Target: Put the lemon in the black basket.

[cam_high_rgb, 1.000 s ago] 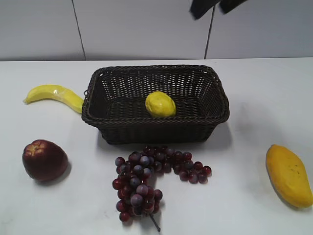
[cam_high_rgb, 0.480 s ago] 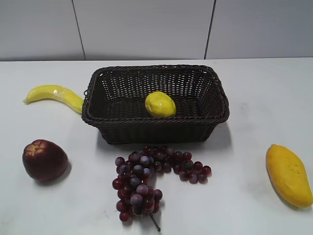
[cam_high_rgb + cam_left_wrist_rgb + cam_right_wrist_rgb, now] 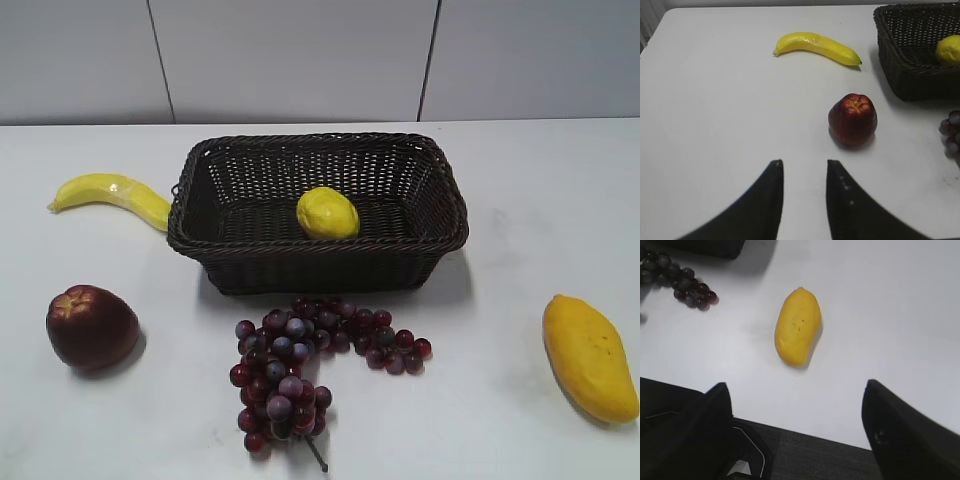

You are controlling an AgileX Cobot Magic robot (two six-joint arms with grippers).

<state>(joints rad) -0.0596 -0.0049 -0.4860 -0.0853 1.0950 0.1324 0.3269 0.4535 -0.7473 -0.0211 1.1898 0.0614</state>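
A white table [image 3: 520, 170] runs back to a pale grey panelled wall [image 3: 290, 60] with dark vertical seams.

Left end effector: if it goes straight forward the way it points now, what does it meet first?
Probably only bare table; the left end effector points between nothing close. The apple lies slightly right of that line, the banana farther.

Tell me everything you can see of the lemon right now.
The lemon is small, bright yellow and roundish-oval with dimpled skin and a slight nub. It lies on the woven floor inside the black basket, near the middle, toward the front wall. Nothing else touches it; no gripper is near. The left wrist view catches only its edge over the basket rim.
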